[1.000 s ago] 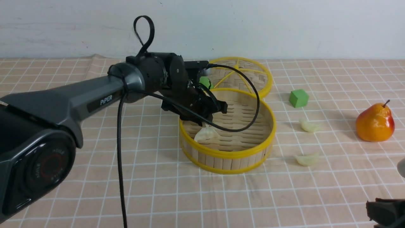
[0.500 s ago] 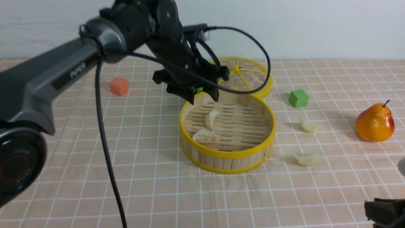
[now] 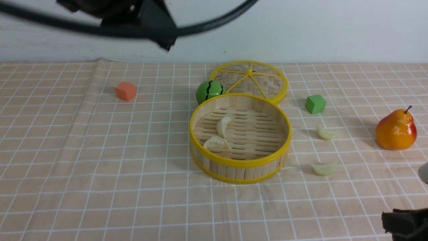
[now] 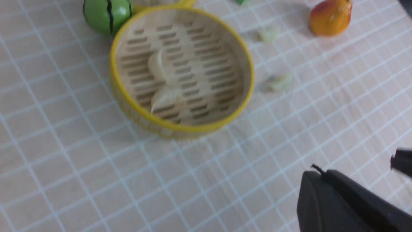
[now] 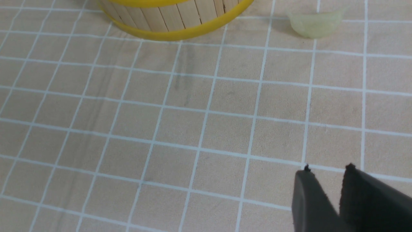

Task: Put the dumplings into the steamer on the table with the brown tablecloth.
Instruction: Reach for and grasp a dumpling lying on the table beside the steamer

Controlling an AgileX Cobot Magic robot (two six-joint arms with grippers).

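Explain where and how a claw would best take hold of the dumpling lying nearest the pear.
Grip the dumpling across its narrow middle, probably coming from straight above with one finger on each long side. It lies on the cloth as a thin crescent, longer than it is wide, and nothing stands against it. Its tapering tips would likely give less to hold.

2 dark robot arms are seen: the shut black left gripper (image 4: 317,170) raised upper left, the parted black right gripper (image 5: 328,167) held lower right.
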